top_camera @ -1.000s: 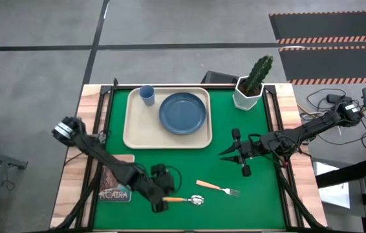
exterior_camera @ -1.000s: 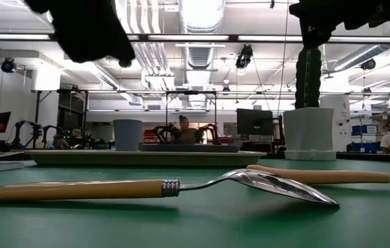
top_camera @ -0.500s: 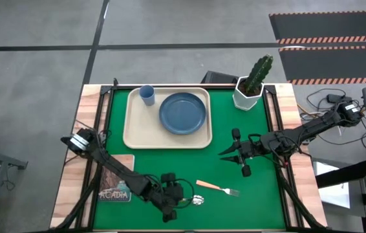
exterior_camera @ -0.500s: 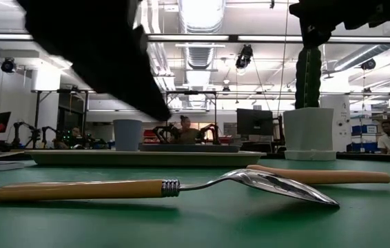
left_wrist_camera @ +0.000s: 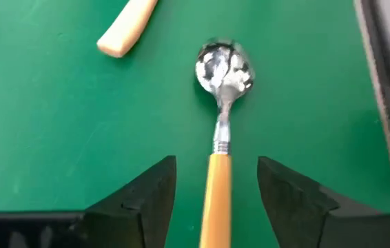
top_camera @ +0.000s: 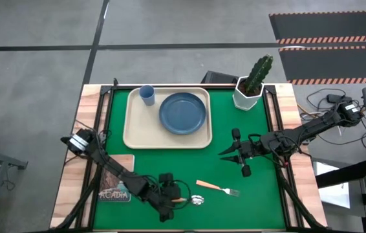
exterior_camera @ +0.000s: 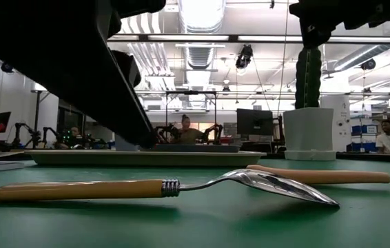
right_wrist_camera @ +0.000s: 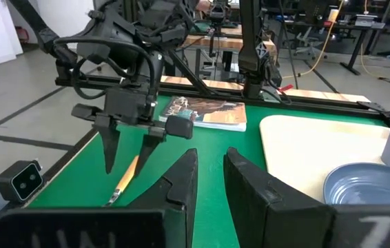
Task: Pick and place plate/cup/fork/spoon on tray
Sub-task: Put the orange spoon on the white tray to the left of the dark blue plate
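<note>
Left gripper (left_wrist_camera: 217, 186): fingers about half open, hovering above the spoon (left_wrist_camera: 221, 103) handle without contact; bowl lies ahead of the fingertips. Fork (left_wrist_camera: 126, 29) handle lies just beyond, to one side. Green mat (left_wrist_camera: 57, 131) lies open around the fingers. Right gripper (top_camera: 236, 154): parted, holding nothing.

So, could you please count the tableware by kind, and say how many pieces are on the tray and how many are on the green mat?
Plate: 1, on the tray
Cup: 1, on the tray
Fork: 1, on the green mat
Spoon: 1, on the green mat, below the open fingers of the left gripper
Total: 4 pieces, 2 on the tray and 2 on the mat
</note>
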Robot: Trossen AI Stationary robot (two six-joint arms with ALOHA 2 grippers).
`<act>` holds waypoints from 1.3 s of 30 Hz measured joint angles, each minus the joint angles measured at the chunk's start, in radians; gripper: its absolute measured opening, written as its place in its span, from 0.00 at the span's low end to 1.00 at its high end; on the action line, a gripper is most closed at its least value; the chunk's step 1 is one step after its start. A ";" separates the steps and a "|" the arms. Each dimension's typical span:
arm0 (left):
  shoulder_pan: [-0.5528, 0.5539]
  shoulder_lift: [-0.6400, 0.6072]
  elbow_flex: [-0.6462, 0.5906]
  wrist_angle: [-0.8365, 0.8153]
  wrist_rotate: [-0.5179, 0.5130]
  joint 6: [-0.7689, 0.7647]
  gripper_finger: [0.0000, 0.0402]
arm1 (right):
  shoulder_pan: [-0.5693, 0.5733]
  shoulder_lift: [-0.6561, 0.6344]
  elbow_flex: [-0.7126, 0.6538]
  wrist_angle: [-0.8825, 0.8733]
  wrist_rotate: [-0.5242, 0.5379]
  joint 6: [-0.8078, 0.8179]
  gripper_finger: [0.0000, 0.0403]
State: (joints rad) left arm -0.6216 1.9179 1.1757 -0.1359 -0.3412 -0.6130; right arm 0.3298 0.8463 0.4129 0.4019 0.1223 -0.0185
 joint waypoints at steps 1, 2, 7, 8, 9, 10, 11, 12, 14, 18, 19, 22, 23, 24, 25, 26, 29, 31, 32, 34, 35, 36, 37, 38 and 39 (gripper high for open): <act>-0.001 0.000 -0.017 0.037 0.000 0.001 0.46 | 0.000 0.000 0.000 0.000 0.000 0.000 0.15; -0.002 0.000 -0.032 0.061 -0.002 0.004 0.46 | 0.000 0.000 0.000 0.000 0.000 0.000 0.15; -0.004 0.000 -0.080 0.117 -0.035 0.018 0.47 | 0.000 0.000 0.000 0.000 0.000 -0.005 0.15; -0.004 0.004 -0.090 0.142 -0.035 0.018 0.47 | 0.000 0.000 0.000 0.000 0.000 -0.005 0.15; -0.004 0.017 -0.095 0.175 -0.035 0.018 0.47 | 0.000 0.000 0.000 0.000 0.000 -0.005 0.15; -0.005 0.030 -0.095 0.197 -0.034 0.020 0.47 | 0.000 0.000 0.000 0.000 0.000 -0.006 0.15; -0.007 0.043 -0.096 0.206 -0.034 0.030 0.47 | 0.000 0.001 0.000 0.000 0.000 -0.007 0.15; -0.009 0.060 -0.090 0.207 -0.033 0.036 0.47 | 0.000 0.001 0.000 0.000 0.000 -0.007 0.15; -0.014 0.093 -0.072 0.218 -0.039 0.044 0.47 | 0.000 0.001 0.000 -0.002 0.000 -0.007 0.15; -0.019 0.130 -0.057 0.215 -0.051 0.046 0.44 | 0.000 0.001 0.000 -0.003 0.000 -0.005 0.15; -0.019 0.133 -0.057 0.213 -0.051 0.046 0.41 | 0.000 0.002 0.000 -0.001 0.000 -0.005 0.15; -0.019 0.135 -0.070 0.215 -0.053 0.044 0.31 | 0.000 0.002 0.000 -0.001 0.000 -0.006 0.15; -0.019 0.134 -0.073 0.215 -0.053 0.043 0.27 | 0.000 0.002 0.000 -0.002 0.000 -0.007 0.15; -0.019 0.127 -0.077 0.215 -0.053 0.043 0.22 | 0.000 0.002 0.000 -0.002 0.000 -0.008 0.15; -0.019 0.121 -0.082 0.215 -0.052 0.043 0.17 | 0.000 0.002 0.000 -0.002 0.000 -0.007 0.15; -0.019 0.114 -0.086 0.215 -0.050 0.041 0.12 | 0.000 0.002 0.000 -0.002 0.001 -0.007 0.15; -0.019 0.079 -0.098 0.208 -0.035 0.043 0.07 | 0.000 0.002 0.000 -0.002 0.001 -0.007 0.15; -0.019 0.046 -0.106 0.181 -0.022 0.063 0.07 | 0.000 0.002 0.000 -0.002 0.000 -0.007 0.15; -0.019 0.028 -0.109 0.171 -0.012 0.078 0.07 | 0.000 0.002 0.000 -0.001 0.000 -0.007 0.15; -0.019 -0.014 -0.115 0.170 -0.020 0.112 0.07 | 0.000 0.002 -0.001 -0.002 0.000 -0.008 0.15; -0.019 -0.046 -0.120 0.175 -0.039 0.126 0.07 | 0.000 0.002 -0.001 -0.002 0.001 -0.008 0.15; -0.018 -0.077 -0.123 0.189 -0.066 0.144 0.07 | 0.000 0.002 -0.001 -0.002 0.001 -0.009 0.15; -0.017 -0.112 -0.125 0.206 -0.093 0.163 0.07 | 0.000 0.002 -0.001 -0.001 0.001 -0.011 0.15; -0.017 -0.144 -0.132 0.217 -0.119 0.184 0.07 | 0.000 0.002 -0.001 -0.002 0.001 -0.012 0.15; -0.017 -0.175 -0.141 0.231 -0.137 0.208 0.07 | 0.000 0.002 -0.001 -0.002 0.001 -0.019 0.15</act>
State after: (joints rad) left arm -0.6382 1.7430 1.0349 0.0949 -0.4787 -0.4045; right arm 0.3294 0.8482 0.4118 0.4003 0.1230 -0.0378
